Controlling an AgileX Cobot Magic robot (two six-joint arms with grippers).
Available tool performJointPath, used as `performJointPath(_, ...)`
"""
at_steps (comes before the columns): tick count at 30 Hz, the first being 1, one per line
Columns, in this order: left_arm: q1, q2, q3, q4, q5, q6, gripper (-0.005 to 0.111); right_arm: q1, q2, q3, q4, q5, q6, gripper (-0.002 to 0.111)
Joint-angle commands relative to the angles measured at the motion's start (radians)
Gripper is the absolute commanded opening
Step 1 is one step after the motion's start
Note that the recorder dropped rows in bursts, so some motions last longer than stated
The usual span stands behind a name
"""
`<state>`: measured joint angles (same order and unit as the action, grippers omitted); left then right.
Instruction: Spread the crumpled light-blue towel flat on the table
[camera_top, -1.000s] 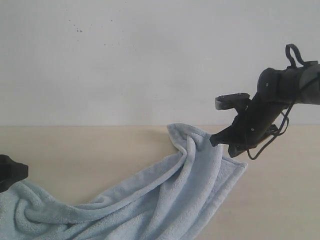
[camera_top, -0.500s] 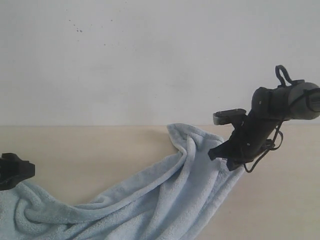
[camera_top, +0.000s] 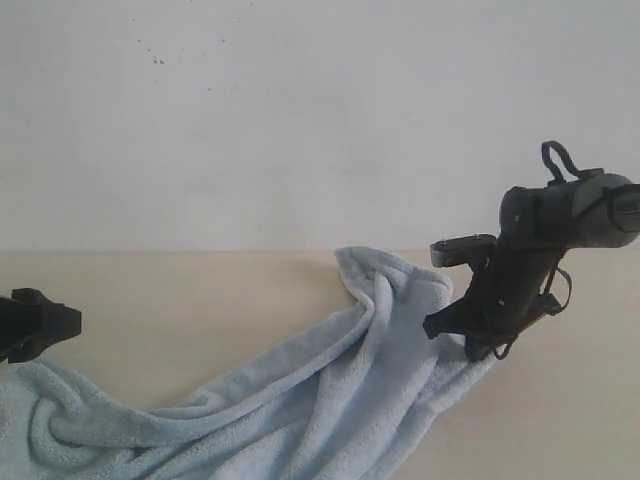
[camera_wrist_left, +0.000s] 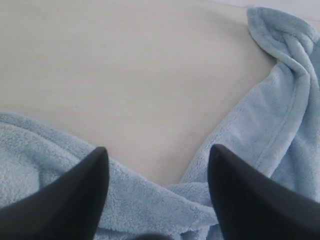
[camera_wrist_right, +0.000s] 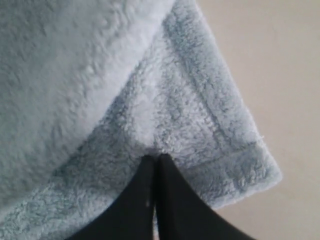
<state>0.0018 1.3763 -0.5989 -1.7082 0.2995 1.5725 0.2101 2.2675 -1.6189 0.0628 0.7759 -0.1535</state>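
The towel (camera_top: 330, 390) is a pale blue, fluffy terry cloth with a stitched hem along its edge. It lies bunched in long soft ridges and folds on the smooth, matte beige table (camera_top: 200, 290), running from the near left side up toward the middle right. Its far end is twisted into a rope-like roll.

The right gripper (camera_wrist_right: 154, 161) has its black tapered fingers pressed together, pinching the cloth just inside a squared, hemmed corner. That corner lies on bare table beside a thicker rounded fold.

The left gripper (camera_wrist_left: 157, 150) is spread wide, its two dark pointed fingers apart above a rumpled fold at the towel's left end, with nothing between them. They do not touch the cloth.

A plain white wall (camera_top: 300, 120) stands behind the table
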Motion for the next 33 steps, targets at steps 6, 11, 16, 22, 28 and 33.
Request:
performJointPath(6, -0.003, 0.002, -0.006, 0.012, 0.014, -0.002, 0.055, -0.173, -0.174, 0.572, -0.165, -0.130, 0.105, 0.001)
performJointPath(11, -0.049, 0.003, -0.004, 0.056, 0.004, -0.013, 0.055, -0.348, -0.293, 0.781, -0.175, -0.200, 0.121, 0.001)
performJointPath(16, -0.088, 0.006, -0.004, 0.154, -0.048, -0.086, 0.055, -0.375, -0.436, 0.810, -0.142, -0.157, 0.119, 0.001)
performJointPath(22, -0.093, 0.006, 0.010, 0.340, -0.105, -0.196, 0.055, -0.187, -0.699, 0.846, -0.029, -0.191, 0.042, 0.001)
performJointPath(28, -0.093, 0.008, 0.010, 0.475, -0.151, -0.300, 0.055, -0.076, -0.758, 0.846, -0.024, -0.213, 0.039, 0.001)
performJointPath(33, -0.093, 0.037, 0.010, 0.478, -0.164, -0.300, 0.055, -0.076, -0.758, 0.846, -0.024, -0.264, 0.039, 0.001)
